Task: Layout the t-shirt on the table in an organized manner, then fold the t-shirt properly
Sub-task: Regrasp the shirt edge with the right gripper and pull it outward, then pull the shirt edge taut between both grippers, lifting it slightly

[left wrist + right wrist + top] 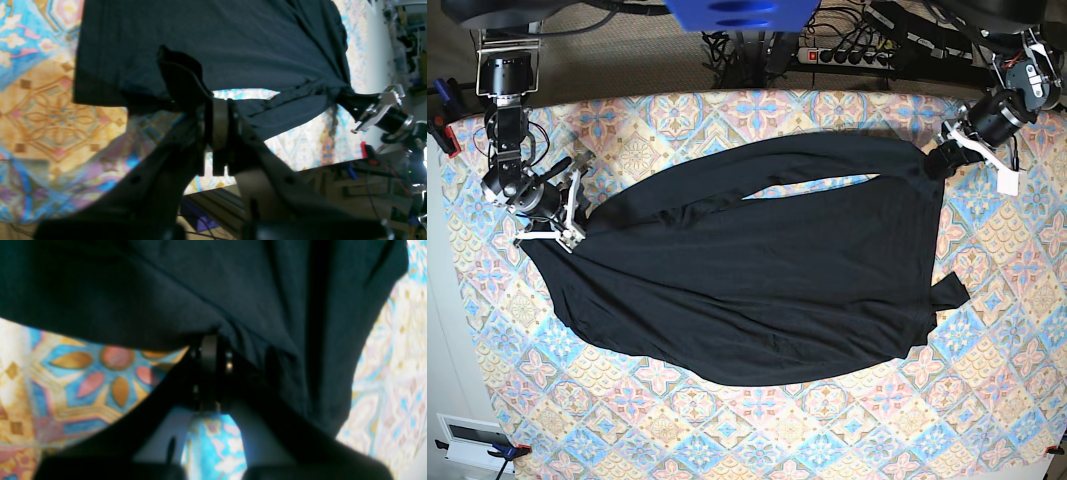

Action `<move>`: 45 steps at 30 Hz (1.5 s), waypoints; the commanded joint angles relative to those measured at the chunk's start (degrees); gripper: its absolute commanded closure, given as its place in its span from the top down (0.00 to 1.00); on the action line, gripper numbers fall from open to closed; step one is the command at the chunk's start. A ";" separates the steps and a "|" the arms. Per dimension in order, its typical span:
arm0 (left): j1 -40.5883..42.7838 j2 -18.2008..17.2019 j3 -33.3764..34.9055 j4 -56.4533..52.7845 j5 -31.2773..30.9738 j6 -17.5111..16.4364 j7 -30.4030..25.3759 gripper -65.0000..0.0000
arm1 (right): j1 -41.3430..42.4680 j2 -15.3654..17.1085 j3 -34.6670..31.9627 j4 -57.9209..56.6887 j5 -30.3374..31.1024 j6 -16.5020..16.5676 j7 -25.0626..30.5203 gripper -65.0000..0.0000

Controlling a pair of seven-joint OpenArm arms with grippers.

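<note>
The black t-shirt lies spread across the patterned table, with an open slit near its top edge. At the shirt's top right corner my left gripper is shut on bunched fabric; the left wrist view shows its jaws pinching the hem of the t-shirt. My right gripper holds the shirt's left end. Its jaws are closed on the edge of the t-shirt, and it also appears far off as the right gripper.
A small black flap sticks out from the shirt's right side. A power strip and cables lie beyond the table's far edge. A red clamp grips the table's left corner. Bare patterned cloth shows beneath the lifted hem.
</note>
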 commanded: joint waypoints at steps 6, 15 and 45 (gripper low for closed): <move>0.22 -2.75 -0.42 0.92 -1.28 -0.18 -0.76 0.00 | -6.47 1.43 4.87 8.77 -1.38 -0.51 -1.73 0.00; 0.57 -5.48 -0.60 0.92 -1.19 -0.18 -0.67 0.00 | -14.47 1.43 5.93 17.65 -1.38 -0.51 -1.73 0.00; -17.62 6.92 -6.22 -9.10 12.26 -0.27 -1.11 0.00 | -3.48 1.08 7.07 18.53 -1.38 -0.51 -7.88 0.00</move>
